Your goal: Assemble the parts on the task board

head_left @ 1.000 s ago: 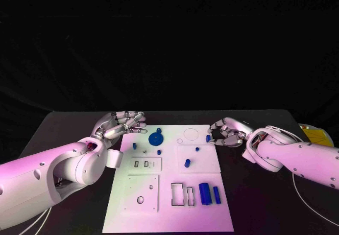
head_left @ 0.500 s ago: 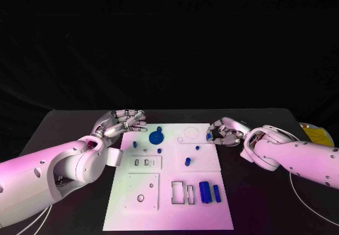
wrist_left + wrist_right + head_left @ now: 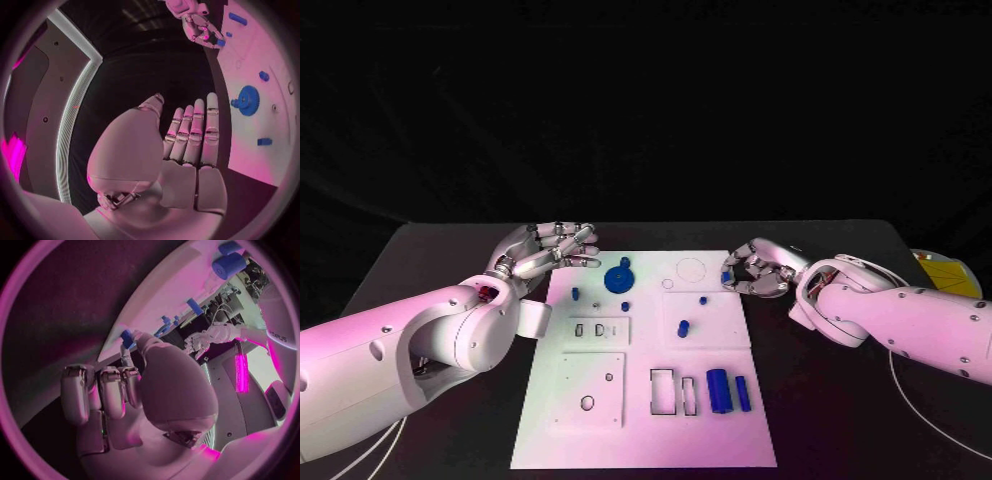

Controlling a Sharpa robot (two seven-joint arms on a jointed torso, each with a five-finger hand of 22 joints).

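Observation:
The white task board point(image 3: 646, 420) lies in the middle of the black table. On it are a blue gear point(image 3: 619, 280), several small blue pegs such as one point(image 3: 684, 328) near the middle, and a blue cylinder point(image 3: 718, 392) beside a thin blue bar point(image 3: 743, 396). My right hand point(image 3: 762, 270) hovers at the board's far right edge, fingers curled, and pinches a small blue part point(image 3: 127, 337) between thumb and finger. My left hand point(image 3: 553, 250) is at the board's far left corner, fingers straight and holding nothing. The gear point(image 3: 247, 100) lies just beyond its fingertips.
The board has rectangular slots point(image 3: 672, 392), round outlines point(image 3: 691, 268) and a small hole point(image 3: 587, 403). A yellow object point(image 3: 945, 275) sits at the table's right edge. Bare black table point(image 3: 848, 420) flanks the board on both sides.
My right hand has stayed about where it was and closed its fingers on the small blue part. The left hand has stayed about where it was.

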